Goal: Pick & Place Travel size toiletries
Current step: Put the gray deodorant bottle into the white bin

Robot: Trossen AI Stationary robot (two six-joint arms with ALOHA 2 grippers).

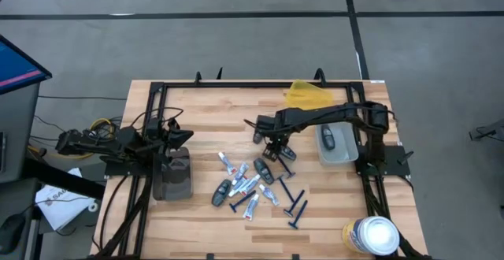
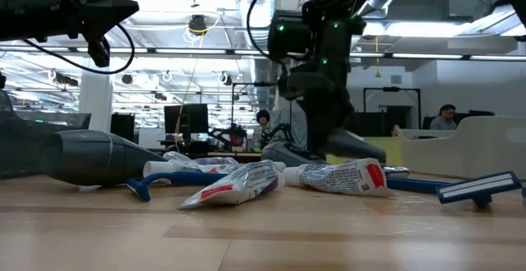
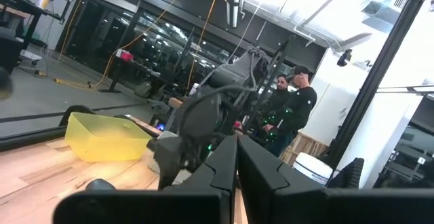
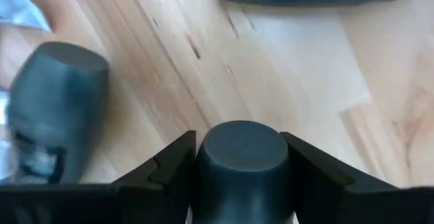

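Small white-and-blue tubes (image 1: 244, 183) (image 2: 246, 181), dark-blue razors (image 1: 295, 205) (image 2: 481, 187) and dark grey pods (image 1: 223, 191) (image 2: 90, 156) lie scattered flat on the middle of the wooden table. My right gripper (image 1: 276, 148) (image 4: 241, 149) hangs over the far edge of this heap and is shut on one dark grey pod. A second pod (image 4: 57, 108) lies on the wood just beside it. My left gripper (image 1: 179, 138) (image 3: 237, 166) waits shut near the table's left side, above a dark bin (image 1: 173, 177). My right gripper pinches a dark grey pod between its two fingers (image 4: 169, 159), which come from above and point down. The pod's blunt end (image 4: 241, 139) sticks out past the fingertips toward the table. Whether that end rests on the wood, I cannot tell.
A clear bin (image 1: 337, 148) on the table's right holds one pod (image 1: 329, 139). A yellow bin (image 1: 305, 94) lies at the far edge. A white-lidded canister (image 1: 372, 235) stands at the near right corner. People stand in the room behind the table (image 3: 291, 108).
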